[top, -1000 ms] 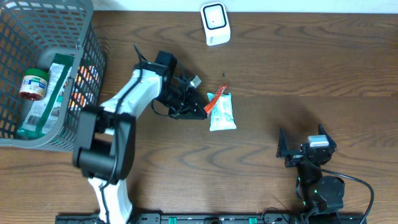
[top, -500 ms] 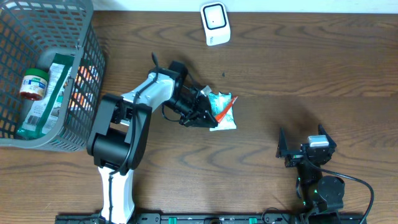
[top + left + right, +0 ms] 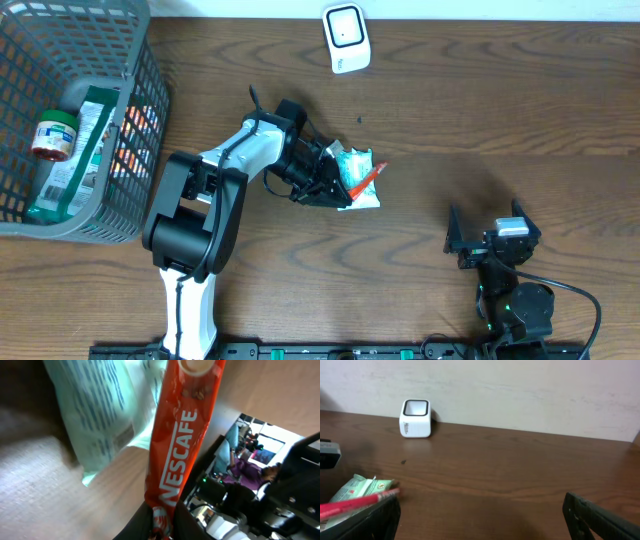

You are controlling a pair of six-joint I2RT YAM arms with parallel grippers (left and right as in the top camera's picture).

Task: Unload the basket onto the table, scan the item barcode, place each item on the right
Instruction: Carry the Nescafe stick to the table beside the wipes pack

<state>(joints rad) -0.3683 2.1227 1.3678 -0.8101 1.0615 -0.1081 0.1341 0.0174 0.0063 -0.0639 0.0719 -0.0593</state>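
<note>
A red Nescafé stick (image 3: pixel 368 177) (image 3: pixel 185 435) is pinched at its lower end by my left gripper (image 3: pixel 335 181) (image 3: pixel 161 522). The dark fingers sit tight on both sides of it. The stick pokes out over a pale green sachet (image 3: pixel 358 188) (image 3: pixel 105 410) lying flat on the table. The white barcode scanner (image 3: pixel 345 38) (image 3: pixel 415 418) stands at the far edge, well beyond the stick. Near the front right, my right gripper (image 3: pixel 493 240) (image 3: pixel 480 520) rests wide open with nothing between its fingers.
A grey mesh basket (image 3: pixel 150 95) stands at the left edge, holding a green-lidded jar (image 3: pixel 52 135) and a green packet (image 3: pixel 75 150). Brown wood tabletop stretches between the sachet and the right arm.
My left gripper has carried the red stick to the right, from the sachet's left side to over it. The right arm has not moved.
</note>
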